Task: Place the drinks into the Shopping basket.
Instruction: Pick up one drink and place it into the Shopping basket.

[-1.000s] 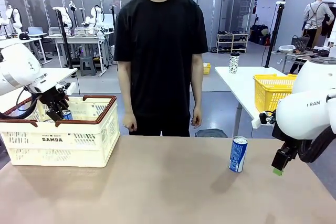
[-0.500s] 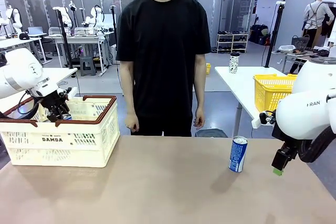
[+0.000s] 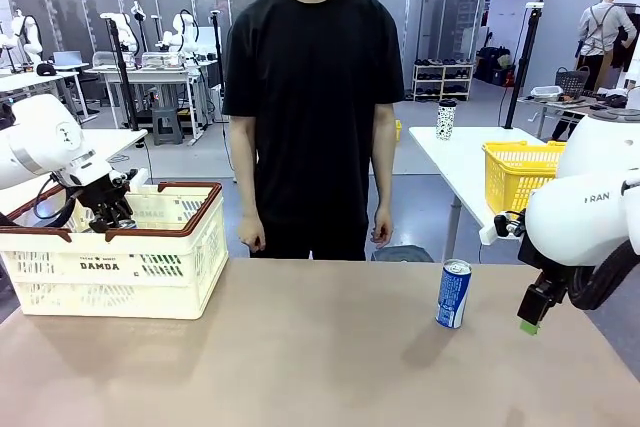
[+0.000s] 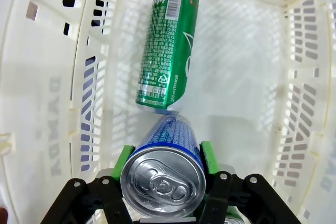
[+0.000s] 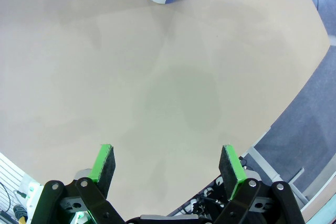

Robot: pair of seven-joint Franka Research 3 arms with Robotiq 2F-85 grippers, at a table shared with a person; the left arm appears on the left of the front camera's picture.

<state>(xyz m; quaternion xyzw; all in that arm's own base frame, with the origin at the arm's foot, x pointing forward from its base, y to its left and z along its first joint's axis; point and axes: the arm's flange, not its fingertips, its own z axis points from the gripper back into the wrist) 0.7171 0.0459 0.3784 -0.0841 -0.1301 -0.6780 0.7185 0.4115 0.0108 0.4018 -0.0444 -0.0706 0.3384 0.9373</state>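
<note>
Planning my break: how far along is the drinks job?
Done: the green can lies in the Shopping basket. In hand: a blue can sits between the pads of the left claw inside the basket; released or not, I cannot tell. Left: the other blue can stands on the table near the open right claw.

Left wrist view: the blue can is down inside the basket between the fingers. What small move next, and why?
Probably open the left gripper wider before any lift. The blue can is low inside the Shopping basket, its far end beside the lying green can, yet the fingers sit close against its sides; whether they grip it I cannot tell. Lifting now might drag it out.
</note>
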